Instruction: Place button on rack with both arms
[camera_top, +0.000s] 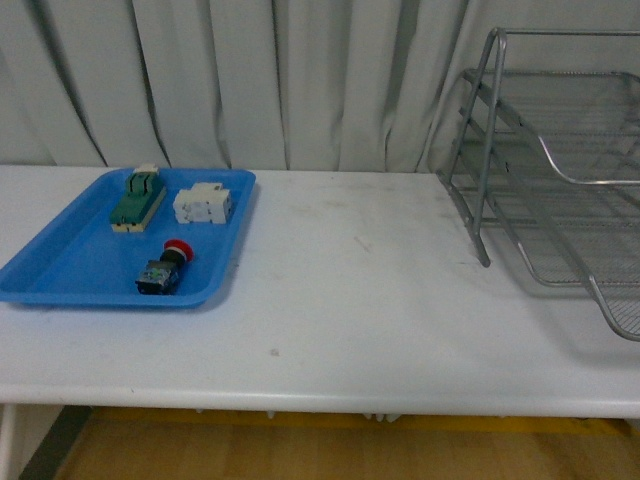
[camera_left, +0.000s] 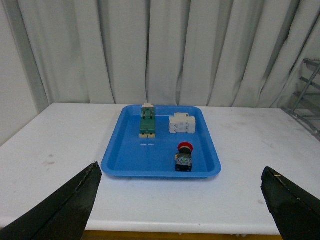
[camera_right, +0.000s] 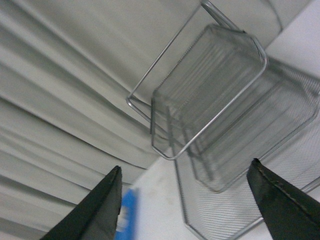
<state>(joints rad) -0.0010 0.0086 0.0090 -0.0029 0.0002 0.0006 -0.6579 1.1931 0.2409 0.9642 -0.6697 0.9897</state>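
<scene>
Shows the button (camera_top: 165, 268) lying in the blue tray (camera_top: 80, 262), lower left of the front view; rack (camera_top: 560, 180) at far right, well apart. Left claw (camera_left: 180, 170) spread wide, empty; right claw (camera_right: 185, 166) likewise.

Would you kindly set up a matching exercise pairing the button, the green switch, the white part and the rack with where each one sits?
Things:
1. button
2. green switch
3. white part
4. rack

Places:
A. far left corner of the tray
B. on the table, at its right side
C. near side of the tray
D. far side of the tray, towards its right

Pairs: 1-C; 2-A; 3-D; 4-B
</scene>
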